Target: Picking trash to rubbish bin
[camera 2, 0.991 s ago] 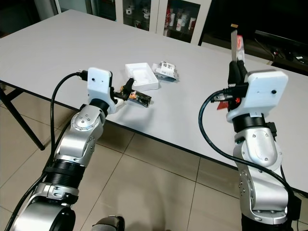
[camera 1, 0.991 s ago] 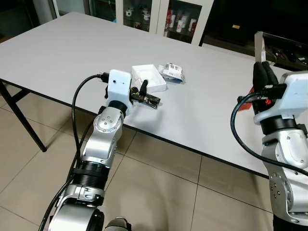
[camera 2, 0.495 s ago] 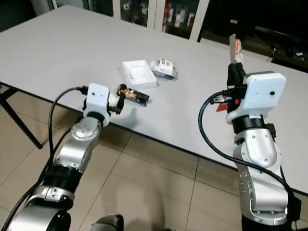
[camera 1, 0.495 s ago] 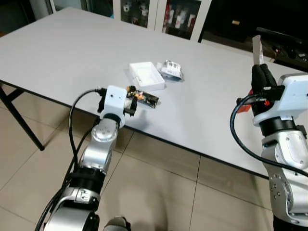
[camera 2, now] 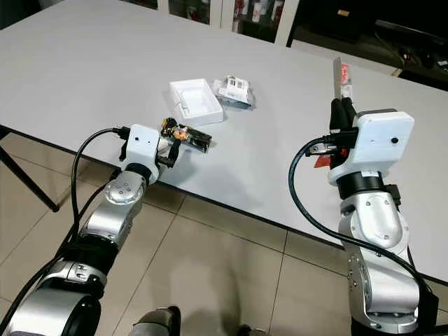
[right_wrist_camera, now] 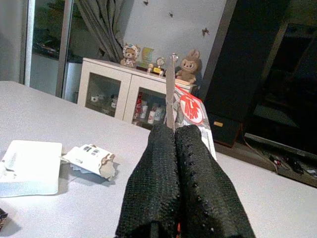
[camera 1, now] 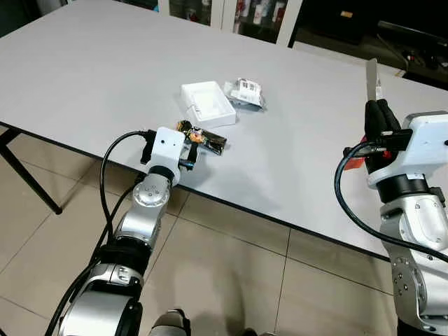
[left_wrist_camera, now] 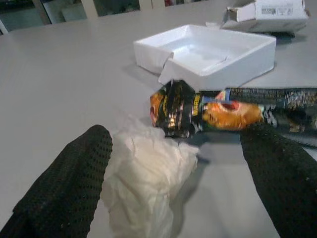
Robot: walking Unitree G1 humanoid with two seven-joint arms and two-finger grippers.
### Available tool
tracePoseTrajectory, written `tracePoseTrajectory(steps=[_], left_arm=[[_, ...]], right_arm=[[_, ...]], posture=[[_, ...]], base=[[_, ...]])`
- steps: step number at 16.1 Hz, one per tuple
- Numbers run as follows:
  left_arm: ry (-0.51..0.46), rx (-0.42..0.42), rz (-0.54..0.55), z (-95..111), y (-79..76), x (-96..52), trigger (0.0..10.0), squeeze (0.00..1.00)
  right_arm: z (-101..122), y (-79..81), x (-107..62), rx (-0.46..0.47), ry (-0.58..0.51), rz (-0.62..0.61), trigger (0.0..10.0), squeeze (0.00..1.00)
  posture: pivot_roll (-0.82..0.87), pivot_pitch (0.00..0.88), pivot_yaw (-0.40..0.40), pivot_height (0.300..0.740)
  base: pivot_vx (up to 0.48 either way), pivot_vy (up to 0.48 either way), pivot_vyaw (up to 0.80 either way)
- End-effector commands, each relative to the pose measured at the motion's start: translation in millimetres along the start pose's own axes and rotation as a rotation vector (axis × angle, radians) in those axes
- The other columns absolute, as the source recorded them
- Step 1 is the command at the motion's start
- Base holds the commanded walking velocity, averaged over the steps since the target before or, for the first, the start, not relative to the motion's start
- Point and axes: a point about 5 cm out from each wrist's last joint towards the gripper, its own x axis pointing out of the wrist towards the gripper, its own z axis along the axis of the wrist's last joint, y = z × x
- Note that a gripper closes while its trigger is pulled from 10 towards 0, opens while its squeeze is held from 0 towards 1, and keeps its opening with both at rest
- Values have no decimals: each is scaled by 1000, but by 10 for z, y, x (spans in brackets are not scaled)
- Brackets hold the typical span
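Observation:
My left gripper (left_wrist_camera: 183, 144) is open at the grey table's (camera 1: 91, 63) front edge. A crumpled white tissue (left_wrist_camera: 143, 183) lies between its fingers, against one of them. Just beyond the fingertips lies a dark snack wrapper (camera 1: 208, 139) with orange print. Farther back sit a shallow white box (camera 1: 206, 103) and a crushed white carton (camera 1: 245, 92). On the right, my right gripper (camera 1: 378, 115) is held above the table, shut on a red-and-white wrapper (camera 1: 372, 75) that stands upright out of its fingers.
A small red part of the held wrapper shows beside my right gripper. The table's black leg (camera 1: 28, 178) stands at the left over a tiled floor (camera 1: 231, 280). Glass-door cabinets (camera 1: 259, 10) line the wall beyond the table.
My left gripper has dropped from above the snack wrapper to table level at the front edge, with the tissue between its fingers. The right gripper still holds its wrapper upright.

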Motion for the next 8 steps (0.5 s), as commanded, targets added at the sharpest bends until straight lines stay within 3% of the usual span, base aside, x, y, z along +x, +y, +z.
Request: tracePoseTrajectory(steps=[1, 8], left_arm=[[-2, 8, 6, 7, -13, 18, 10000, 0], [42, 0, 25, -161, 63, 21, 10000, 0]], right_arm=[[17, -19, -24, -14, 0, -10, 10000, 0], [42, -48, -18, -24, -2, -13, 10000, 0]], posture=[[203, 169, -104, 740], [194, 168, -111, 740]], base=[[0, 0, 0], [0, 0, 0]])
